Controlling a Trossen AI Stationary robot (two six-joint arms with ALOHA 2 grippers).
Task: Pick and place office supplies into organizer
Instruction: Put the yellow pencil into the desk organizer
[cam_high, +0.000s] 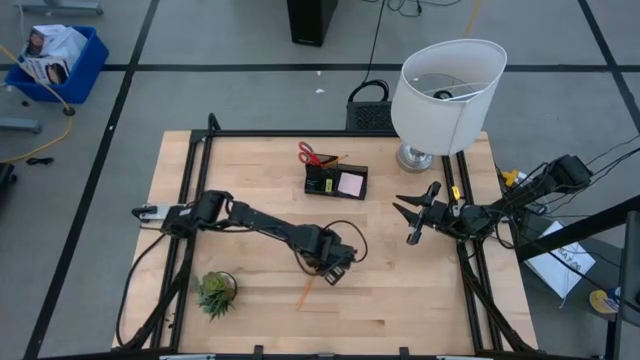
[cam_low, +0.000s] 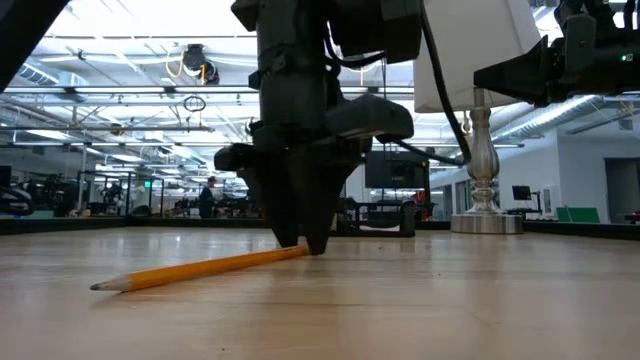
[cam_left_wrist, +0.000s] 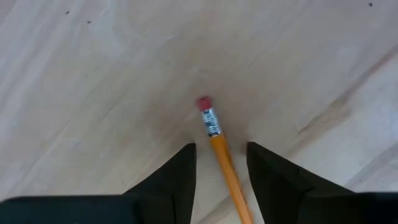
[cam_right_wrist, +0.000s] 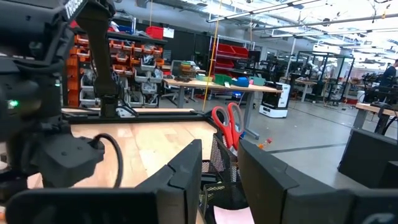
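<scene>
pencil (cam_left_wrist: 221, 157) orange, pink eraser | scissors (cam_high: 309, 154) red | organizer (cam_high: 335, 182) black

The table (cam_high: 260, 170) is pale wood, smooth and matt, with fine grain. The pencil (cam_left_wrist: 219, 149) looks like glossy orange-painted wood with a ribbed metal ferrule and dull pink rubber eraser. The left gripper (cam_left_wrist: 219, 165) has matt black fingers (cam_left_wrist: 177, 171). At upper right, the lamp (cam_high: 445, 95) has a white cloth-like shade and shiny metal base.

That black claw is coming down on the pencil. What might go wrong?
The left gripper straddles the yellow wooden pencil close to its pink eraser end, so once lifted the long free end might droop or swing. The pencil lies flat on the wooden table, so the fingertips may scrape the surface.
</scene>
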